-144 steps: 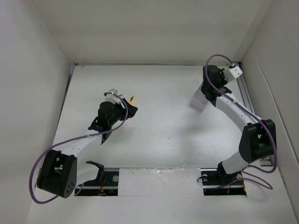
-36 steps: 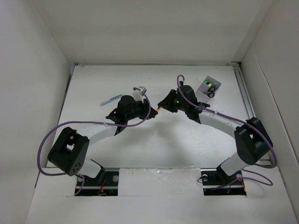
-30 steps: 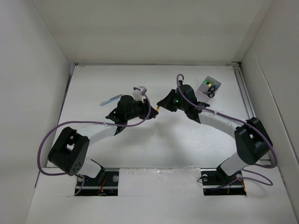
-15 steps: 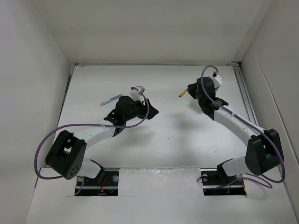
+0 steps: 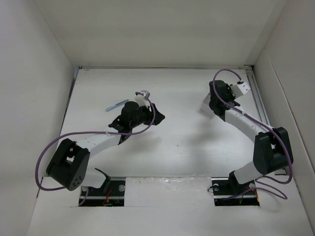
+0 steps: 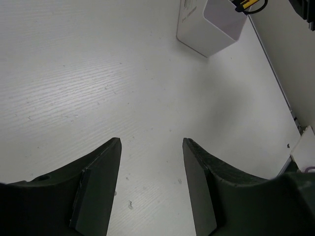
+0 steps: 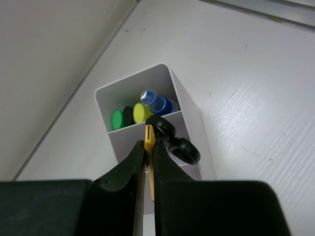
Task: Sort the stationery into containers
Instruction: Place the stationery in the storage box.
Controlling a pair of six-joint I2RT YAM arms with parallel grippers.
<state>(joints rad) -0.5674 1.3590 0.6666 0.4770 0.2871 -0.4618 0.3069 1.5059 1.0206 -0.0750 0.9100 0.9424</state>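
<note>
Our right gripper [image 7: 148, 150] is clenched on a slim yellow-orange marker [image 7: 149, 132], held end-down just above the white box [image 7: 132, 91] at the far right of the table [image 5: 172, 142]. Our left gripper [image 6: 150, 142] is spread with nothing between its fingers.

We judge the marker light, stiff and smooth-barrelled. It is likely to pivot in a thin pinch, so a mid-barrel hold suits it.

We count one box with three compartments. The one farthest from the wrist camera shows four ends: green [image 7: 117, 119], black [image 7: 128, 116], yellow [image 7: 141, 112] and blue [image 7: 157, 102]. The middle one holds one pair of black-handled scissors [image 7: 173, 136].

One bluish pen [image 5: 116, 104] lies flat on the table at the far left, best straddled across its middle.
</note>
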